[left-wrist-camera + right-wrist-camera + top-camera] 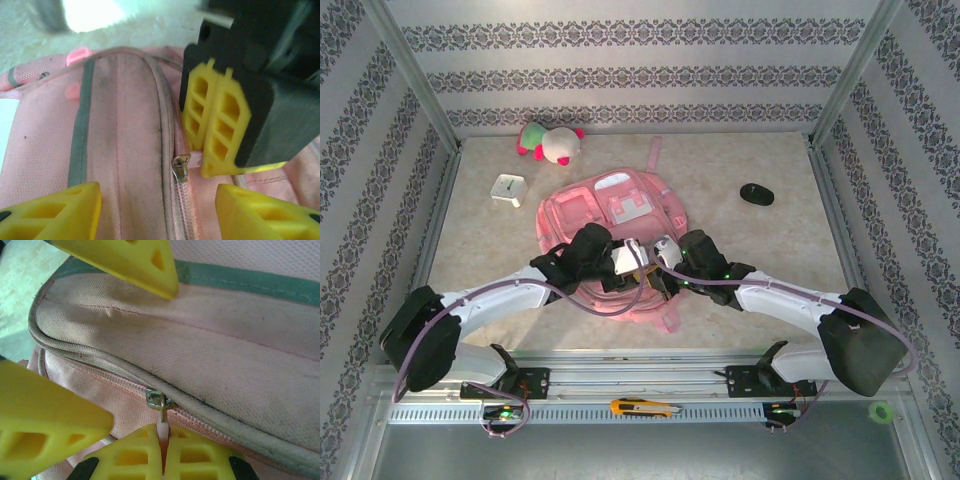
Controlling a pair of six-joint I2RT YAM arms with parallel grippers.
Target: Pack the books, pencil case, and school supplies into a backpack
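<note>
backpack [612,208] unzipping is where we are: right gripper [162,434] clamped on the zipper pull [162,421], left gripper [157,192] spread apart, next we drag the pull along its track.

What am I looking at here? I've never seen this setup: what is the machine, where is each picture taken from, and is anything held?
These are two robot arms, left and right, bolted at the near edge of a table, each ending in a two-finger gripper with yellow fingers. The wide picture comes from a fixed camera above and behind them; the two close-ups come from cameras on the wrists. On the table lie a pink backpack, a plush toy, a white clock cube and a black oval lump; a yellow utility knife rests on the front rail. Both grippers are over the backpack's near end. The right gripper is shut on the zipper pull. The left gripper is open beside it, fingers apart over the fabric, holding nothing.
</note>
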